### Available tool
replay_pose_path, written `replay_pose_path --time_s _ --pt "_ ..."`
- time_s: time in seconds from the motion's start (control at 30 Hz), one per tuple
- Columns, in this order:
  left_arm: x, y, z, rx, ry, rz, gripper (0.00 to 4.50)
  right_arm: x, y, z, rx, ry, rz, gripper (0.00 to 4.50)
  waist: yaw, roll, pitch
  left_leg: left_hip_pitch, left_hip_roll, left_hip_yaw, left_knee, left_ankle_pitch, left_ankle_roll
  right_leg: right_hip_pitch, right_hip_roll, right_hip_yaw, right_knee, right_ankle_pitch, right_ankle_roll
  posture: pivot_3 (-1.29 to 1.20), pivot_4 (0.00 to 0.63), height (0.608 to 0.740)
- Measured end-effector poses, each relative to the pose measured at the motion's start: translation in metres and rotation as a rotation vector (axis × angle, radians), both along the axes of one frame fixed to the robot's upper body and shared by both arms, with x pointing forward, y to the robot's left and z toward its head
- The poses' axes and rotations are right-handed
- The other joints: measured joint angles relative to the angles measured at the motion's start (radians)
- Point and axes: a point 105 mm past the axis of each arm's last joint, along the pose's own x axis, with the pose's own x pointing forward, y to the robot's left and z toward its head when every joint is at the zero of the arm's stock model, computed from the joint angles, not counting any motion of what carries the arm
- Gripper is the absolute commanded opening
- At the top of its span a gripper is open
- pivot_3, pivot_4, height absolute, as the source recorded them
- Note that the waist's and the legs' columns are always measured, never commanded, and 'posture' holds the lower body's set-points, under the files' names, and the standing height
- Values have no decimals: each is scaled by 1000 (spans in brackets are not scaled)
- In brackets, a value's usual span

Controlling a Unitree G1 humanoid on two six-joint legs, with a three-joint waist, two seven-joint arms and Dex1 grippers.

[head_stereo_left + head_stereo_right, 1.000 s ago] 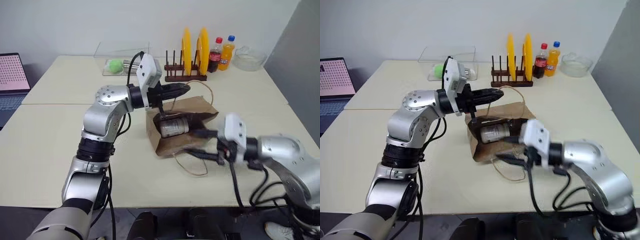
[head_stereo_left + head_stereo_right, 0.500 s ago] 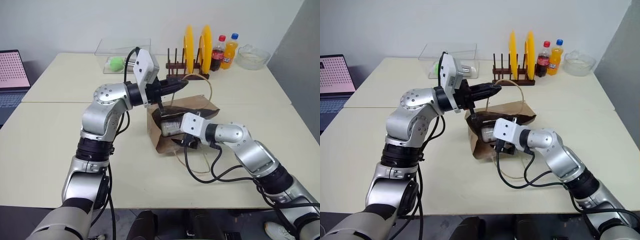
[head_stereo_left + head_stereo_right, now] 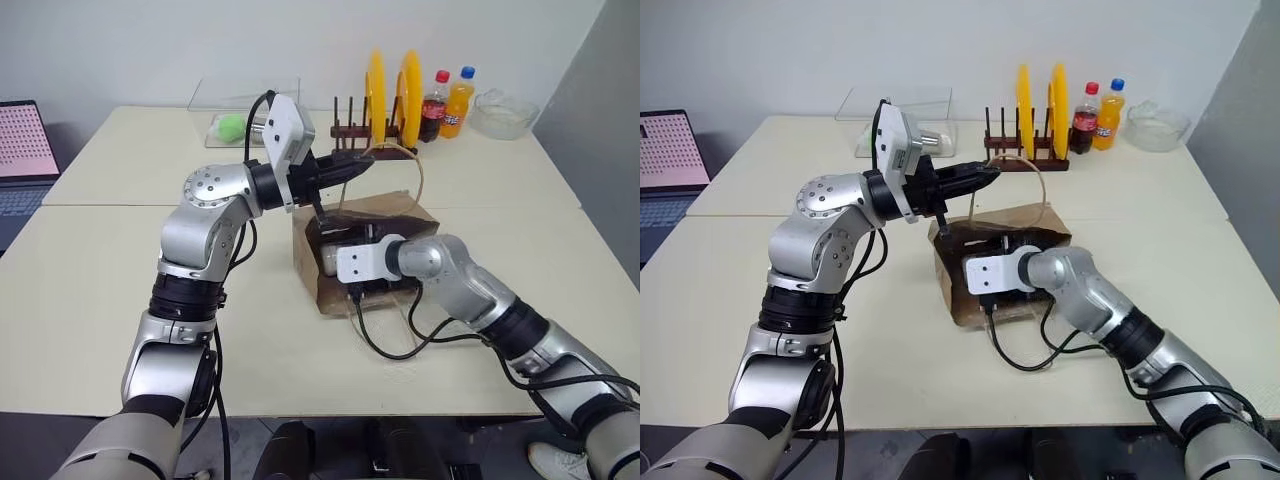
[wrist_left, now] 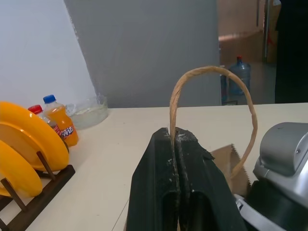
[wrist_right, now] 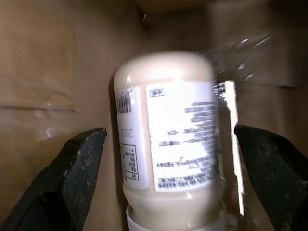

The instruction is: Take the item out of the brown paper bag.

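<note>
The brown paper bag [image 3: 395,210] lies on its side at the table's middle, mouth toward me. My left gripper [image 3: 362,167] is shut on one twisted handle loop [image 4: 211,72] and holds it up above the bag. The right arm's white wrist block [image 3: 362,262] sits at the bag's mouth, with its fingers inside. In the right wrist view the item [image 5: 168,144], a pale jar with a white label, lies on the bag's floor. My right gripper [image 5: 169,132] is open, one black finger [image 5: 72,178] on each side of the jar, apart from it.
At the table's far side stand a rack with yellow plates [image 3: 385,95], a cola bottle [image 3: 432,105], an orange soda bottle [image 3: 455,100] and a glass bowl [image 3: 503,115]. A clear box holds a green ball [image 3: 232,127]. A laptop [image 3: 20,150] is at the far left.
My right gripper has gone from the air at the bag's right side leftward and down into its mouth, rolling and opening wide. The left gripper has kept still with the handle.
</note>
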Motion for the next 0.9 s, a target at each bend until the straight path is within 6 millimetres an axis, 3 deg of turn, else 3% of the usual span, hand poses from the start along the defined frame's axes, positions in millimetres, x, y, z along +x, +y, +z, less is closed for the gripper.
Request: replay_pose_path --time_s 0.1,0.27,0.5,0.73,0.9 --pt "0 0 0 1 -1 -4 0 5 1 -1 -23 2 -4 4310 0 0 0 0 0 0 0 0 0 0 0 0 0 0 0 0 150 740" --pt "-1 0 0 4 -2 -5 0 4 3 -4 -30 22 0 3004 -1 0 0 0 0 0 0 0 0 0 0 0 1 0 0 0 150 740" --pt "8 7 -6 26 6 42 0 -7 3 13 30 56 41 3002 0 0 0 0 0 0 0 0 0 -1 0 0 1 0 0 0 150 740" --pt "24 12 -2 39 6 120 0 -38 11 59 206 94 196 3002 1 0 0 -1 0 -1 0 0 0 -1 0 0 1 0 0 0 150 740" --pt "38 17 -7 48 34 186 0 -50 3 86 322 92 273 3002 2 0 0 0 0 -1 0 -2 3 -1 0 -1 1 0 0 0 150 740"
